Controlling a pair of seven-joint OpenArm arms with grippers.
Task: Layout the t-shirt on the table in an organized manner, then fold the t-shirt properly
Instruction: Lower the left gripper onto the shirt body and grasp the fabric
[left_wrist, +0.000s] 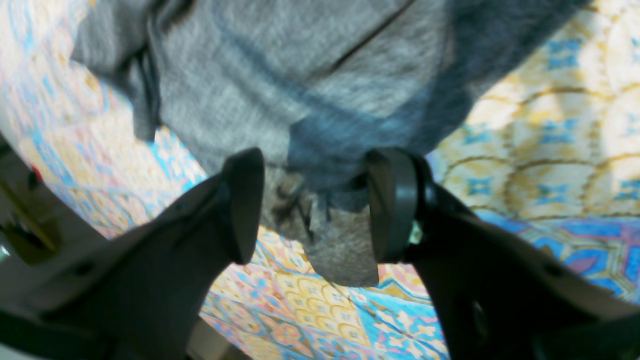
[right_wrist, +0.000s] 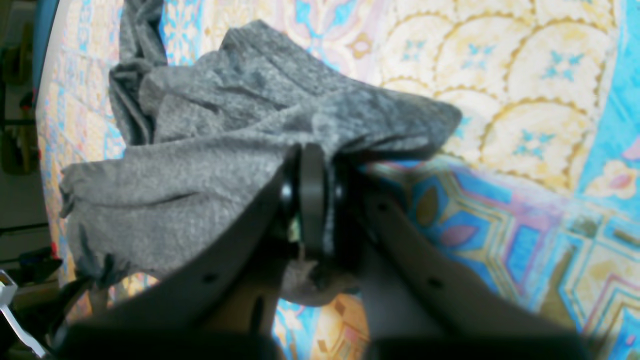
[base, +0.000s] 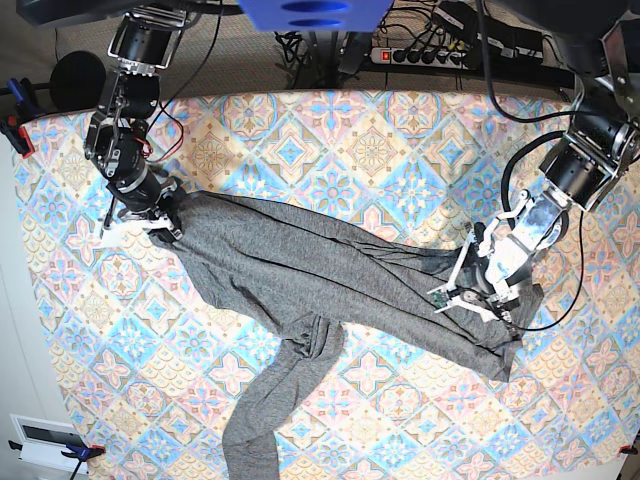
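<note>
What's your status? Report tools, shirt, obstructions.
Left tool open, straddling t-shirt edge. Right tool shut on t-shirt. T-shirt stretched across table, one sleeve trailing. Nothing obstructing.

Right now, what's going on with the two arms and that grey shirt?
The robot is stretching the dark-grey t-shirt across the patterned table. The right gripper is shut on one end of the cloth. The left gripper stands open around the opposite end, not clamping it. One long sleeve trails loose toward the table's near edge.

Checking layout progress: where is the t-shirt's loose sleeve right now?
In the base view the loose sleeve trails from the t-shirt toward the near edge of the table, left of centre, between the two arms and touched by neither.
</note>
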